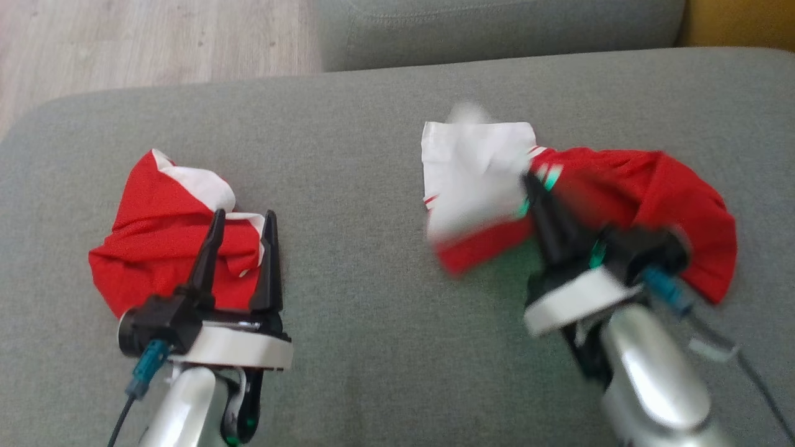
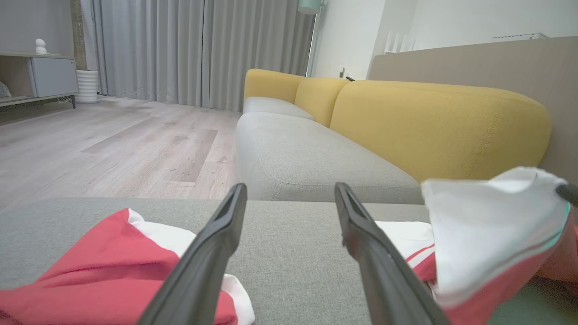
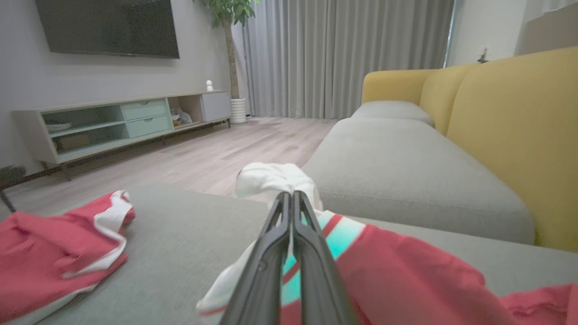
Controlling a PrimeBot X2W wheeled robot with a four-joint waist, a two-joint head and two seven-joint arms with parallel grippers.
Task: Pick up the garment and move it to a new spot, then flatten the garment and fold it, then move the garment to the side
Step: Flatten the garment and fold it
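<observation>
Red-and-white garment (image 1: 627, 180) bunches on the right of a grey sofa cushion (image 1: 372, 155), its white part pinched between the closed fingers of the right end effector (image 1: 531, 185) and raised off the seat. Left end effector (image 1: 243, 216), fingers spread and holding nothing, hangs over a second crumpled red-and-white heap (image 1: 155, 236), well apart on the left.

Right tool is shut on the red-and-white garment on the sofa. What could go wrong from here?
1. The right tool pinches only a thin fold of the garment, so the cloth could slip out when pulled.
2. Red cloth drapes close to the cable plug on that wrist and might snag there.
3. The open left tool hangs over the second garment; lowering it may catch the wrong piece.
</observation>
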